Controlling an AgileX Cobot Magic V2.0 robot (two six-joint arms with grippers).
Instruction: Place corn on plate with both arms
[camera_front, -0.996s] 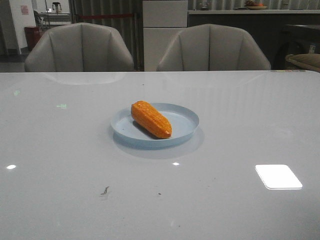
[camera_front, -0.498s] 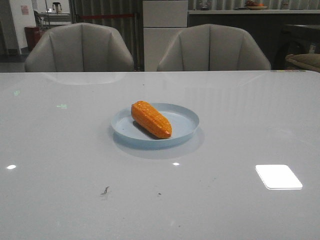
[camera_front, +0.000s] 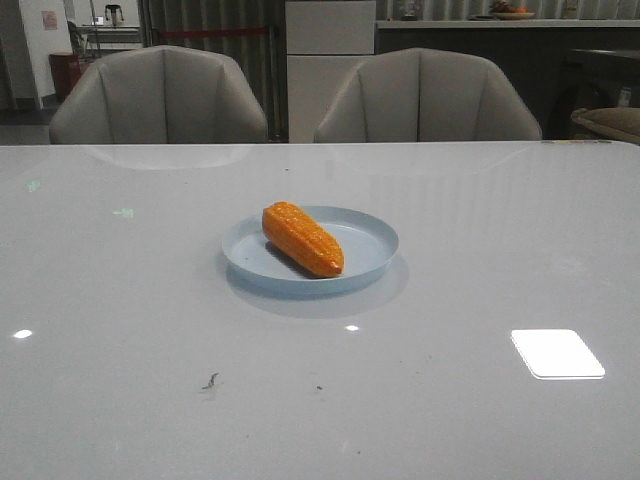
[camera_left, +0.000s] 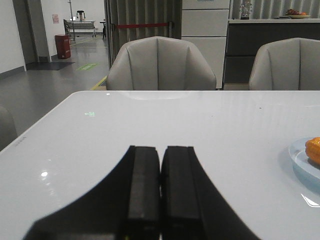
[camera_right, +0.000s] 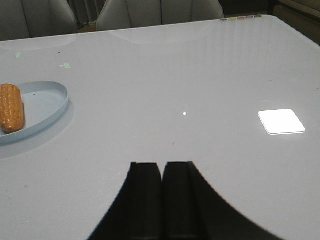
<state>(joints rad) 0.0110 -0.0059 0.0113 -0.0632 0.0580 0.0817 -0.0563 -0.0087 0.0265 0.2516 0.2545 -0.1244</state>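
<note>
Your corn (camera_front: 302, 238) is lying flat inside the plate (camera_front: 370, 246), angled so the fat end points toward the back left and the tapered tip reaches the near rim. The plate sits around the middle of the white counter (camera_front: 120, 330), nothing else touching it.

Neither arm shows up in the front view. From the left wrist camera, your left end effector (camera_left: 160, 192) is clenched, fingers pressed together with nothing between them, hanging over bare counter well apart from the plate. Same deal on the right: the right end effector (camera_right: 162, 197) is closed up empty, also well away from the plate.

Two grey chairs (camera_front: 160, 95) sit behind the far edge of the counter, and there's a bright rectangular light reflection (camera_front: 557, 353) on the near right part of the top.
</note>
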